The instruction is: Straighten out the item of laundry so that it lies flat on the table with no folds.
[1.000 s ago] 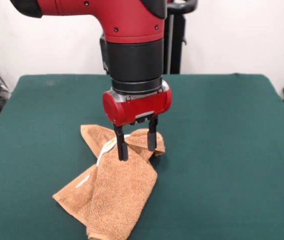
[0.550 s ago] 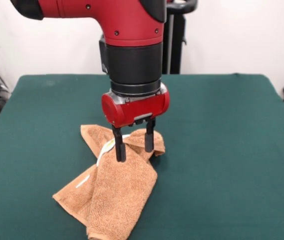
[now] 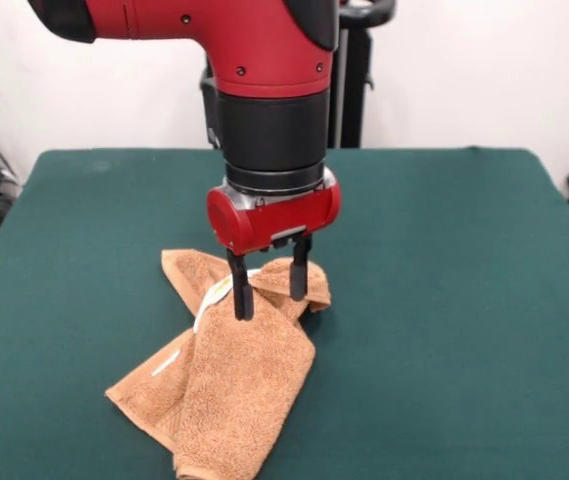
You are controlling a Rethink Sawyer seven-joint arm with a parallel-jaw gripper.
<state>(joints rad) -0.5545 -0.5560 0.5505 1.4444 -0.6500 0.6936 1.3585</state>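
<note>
While towel (image 3: 229, 385) unmoved, pincer (image 3: 270, 287) slightly lowered

A black stand (image 3: 352, 75) rises against the white wall (image 3: 484, 70).

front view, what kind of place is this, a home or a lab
Most likely a robotics lab or test room: a red and black Sawyer arm stands over a table covered in dark green cloth, with one orange-tan towel on it, bare white walls and cables at the left edge.

Red-and-black arm vertical, end effector (image 3: 271, 296) pointing straight down, fingers apart.
</note>
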